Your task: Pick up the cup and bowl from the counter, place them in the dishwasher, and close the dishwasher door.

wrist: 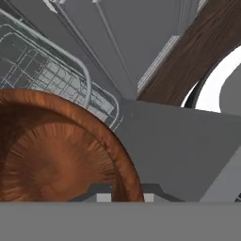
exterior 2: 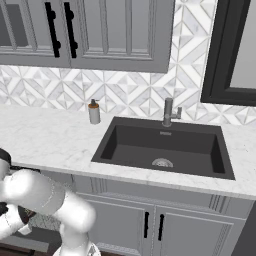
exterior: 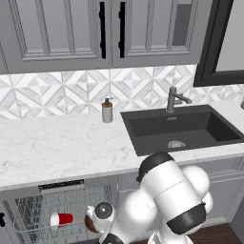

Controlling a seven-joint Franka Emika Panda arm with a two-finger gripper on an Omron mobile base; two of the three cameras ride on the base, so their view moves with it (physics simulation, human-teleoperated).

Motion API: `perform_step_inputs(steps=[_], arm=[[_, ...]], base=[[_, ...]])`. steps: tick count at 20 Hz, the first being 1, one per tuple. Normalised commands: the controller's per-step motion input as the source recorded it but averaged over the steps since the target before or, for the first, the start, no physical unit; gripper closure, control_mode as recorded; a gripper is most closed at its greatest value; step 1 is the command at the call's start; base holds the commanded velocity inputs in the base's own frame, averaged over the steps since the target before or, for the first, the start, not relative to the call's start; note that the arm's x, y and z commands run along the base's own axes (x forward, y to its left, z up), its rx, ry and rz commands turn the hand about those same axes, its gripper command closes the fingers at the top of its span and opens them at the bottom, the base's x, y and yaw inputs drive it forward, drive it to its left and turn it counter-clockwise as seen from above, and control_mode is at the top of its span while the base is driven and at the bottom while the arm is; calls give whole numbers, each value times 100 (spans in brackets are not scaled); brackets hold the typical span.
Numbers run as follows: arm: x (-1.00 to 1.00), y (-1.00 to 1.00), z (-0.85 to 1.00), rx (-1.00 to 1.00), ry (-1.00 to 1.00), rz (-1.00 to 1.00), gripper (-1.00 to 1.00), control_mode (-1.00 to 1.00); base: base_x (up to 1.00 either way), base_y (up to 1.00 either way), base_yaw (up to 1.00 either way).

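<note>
Lying on its side in the grey wire rack (exterior: 28, 209) of the open dishwasher (exterior: 57, 187): the cup (exterior: 61, 219), red with white rim. Just to its right, low beside the arm's wrist, the bowl (exterior: 89, 223), brown. Close up in the hand view, the bowl (wrist: 56, 150) with its rim running down between the fingers (wrist: 123, 196), apparently clenched on it, above the rack's edge and the lowered dishwasher door (wrist: 179, 150). Further right, on the worktop (exterior: 57, 147): soap bottle (exterior: 107, 111), then sink (exterior: 183, 128).
</note>
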Motion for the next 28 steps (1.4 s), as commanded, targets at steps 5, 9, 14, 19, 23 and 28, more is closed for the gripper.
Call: perform_step_inputs(steps=[5,9,14,19,23,28], arm=[[29,0,-25,3,-10,-6,100,-100],[44,0,-1,0,0,0,100,-100],[24,-6,5,9,1,0,100,-100],[20,2,2,8,5,0,100,-100],[24,32,0,0,15,0,100,-100],[43,45,-3,0,10,0,100,-100]], base=[[0,0,0],[0,0,0],[0,0,0],[0,0,0],[0,0,0],[0,0,0]])
